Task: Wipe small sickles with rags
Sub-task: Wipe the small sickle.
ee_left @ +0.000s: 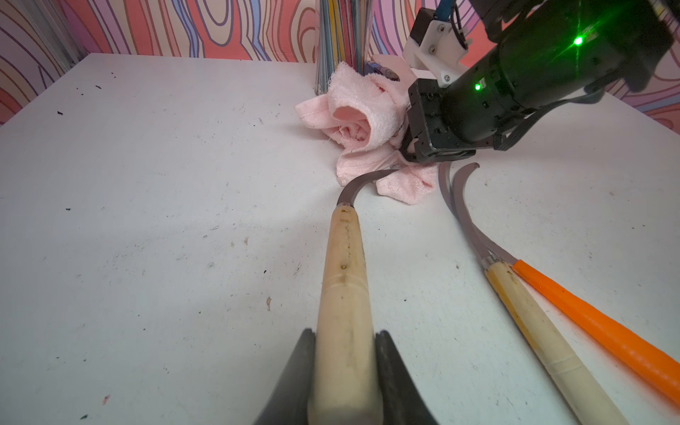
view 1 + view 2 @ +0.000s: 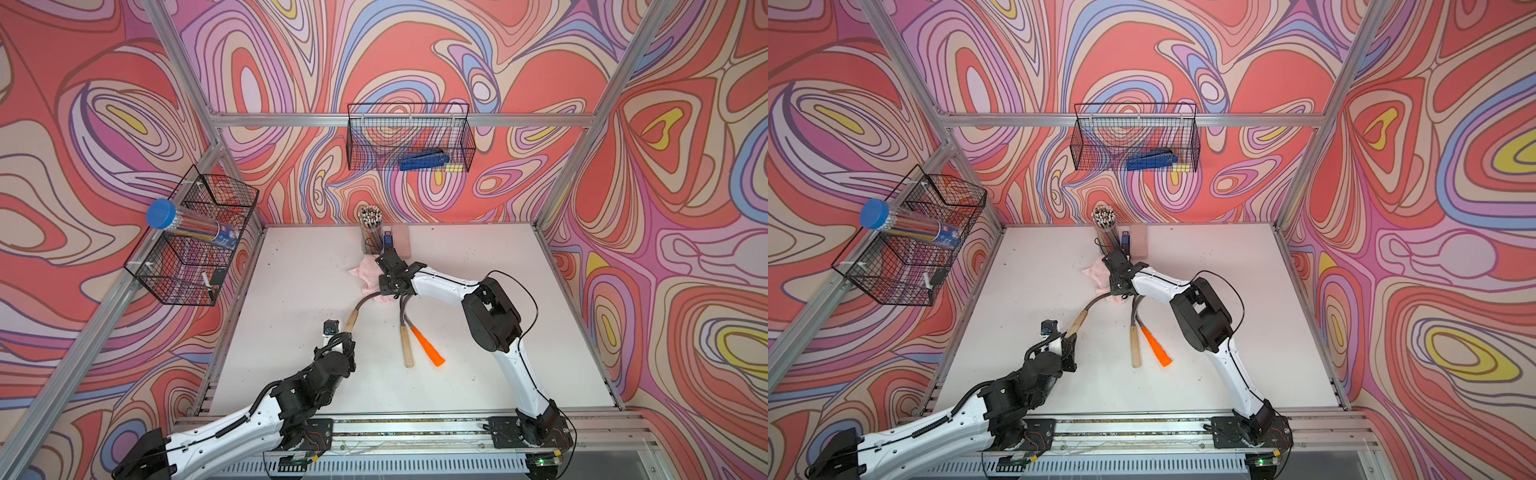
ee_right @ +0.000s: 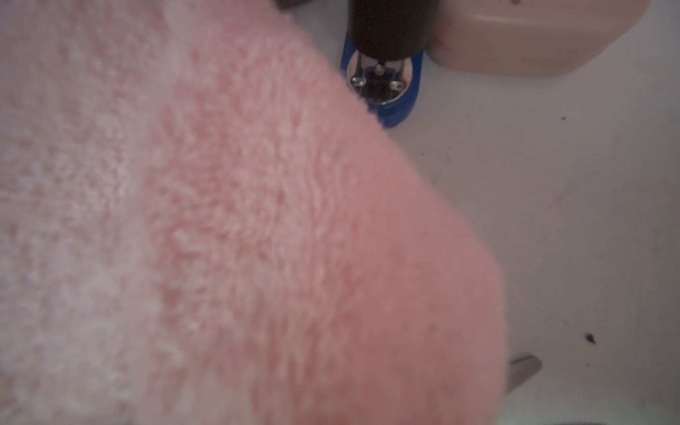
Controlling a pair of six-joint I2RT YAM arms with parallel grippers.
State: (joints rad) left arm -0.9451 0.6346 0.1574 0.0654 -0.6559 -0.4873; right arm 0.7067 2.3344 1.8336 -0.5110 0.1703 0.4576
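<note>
The left claw (image 1: 346, 346) is clenched on the wooden handle of one sickle (image 1: 344, 279), whose blade tip reaches into the pink rag (image 1: 353, 121) bunched in the clamped right claw (image 1: 410, 152). Wiping of this blade looks under way. A second wooden-handled sickle (image 1: 544, 331) and an orange-handled sickle (image 1: 603, 327) lie on the counter (image 1: 147, 220) beside the right claw, apparently not yet wiped.

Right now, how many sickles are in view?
3. One dark-bladed sickle with a pale wooden handle is gripped by the left end effector, blade tip at the fuzzy pink rag. A second wooden-handled sickle and an orange-handled sickle lie side by side.
</note>
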